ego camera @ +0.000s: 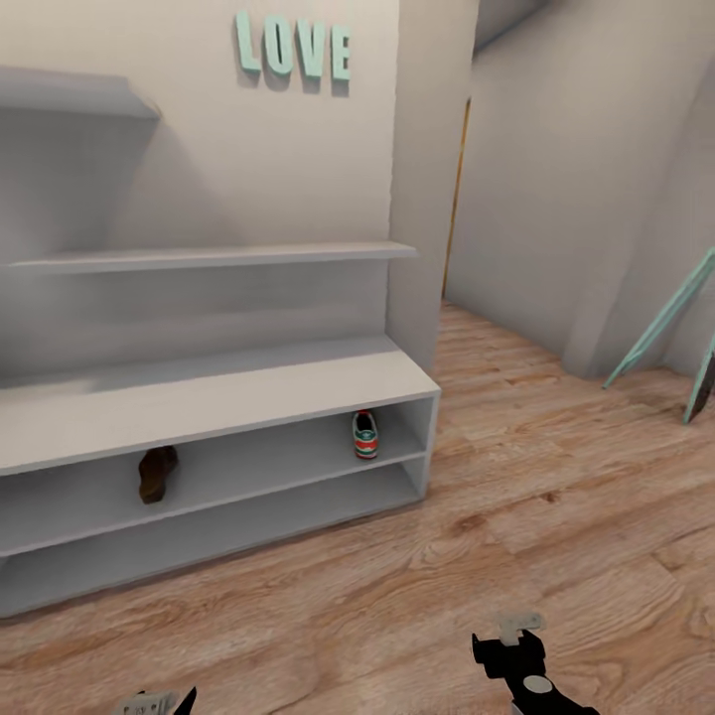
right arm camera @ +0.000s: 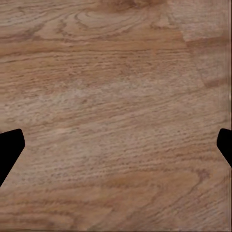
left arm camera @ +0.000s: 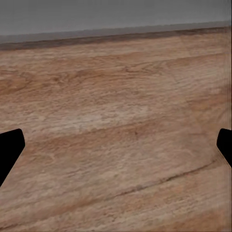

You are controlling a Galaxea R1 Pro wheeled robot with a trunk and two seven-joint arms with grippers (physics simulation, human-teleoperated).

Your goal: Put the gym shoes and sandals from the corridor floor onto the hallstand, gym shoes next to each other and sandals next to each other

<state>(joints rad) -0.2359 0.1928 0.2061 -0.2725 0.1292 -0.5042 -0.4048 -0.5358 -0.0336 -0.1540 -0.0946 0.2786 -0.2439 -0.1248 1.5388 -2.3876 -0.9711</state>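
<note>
Jaws of both grippers stand apart w/ nothing between, over bare corridor floor (ego camera: 556, 516): left gripper (left arm camera: 116, 150), right gripper (right arm camera: 116, 150). One gym shoe (ego camera: 365, 434) sits on upper low shelf of hallstand (ego camera: 199, 397), near its right end, heel outward, long axis front-to-back. One sandal (ego camera: 156, 473) on same shelf, well apart to the left. Right arm nearer the shoe, left nearer the sandal. Other two not spotted; prob. need to go look for them.
</note>
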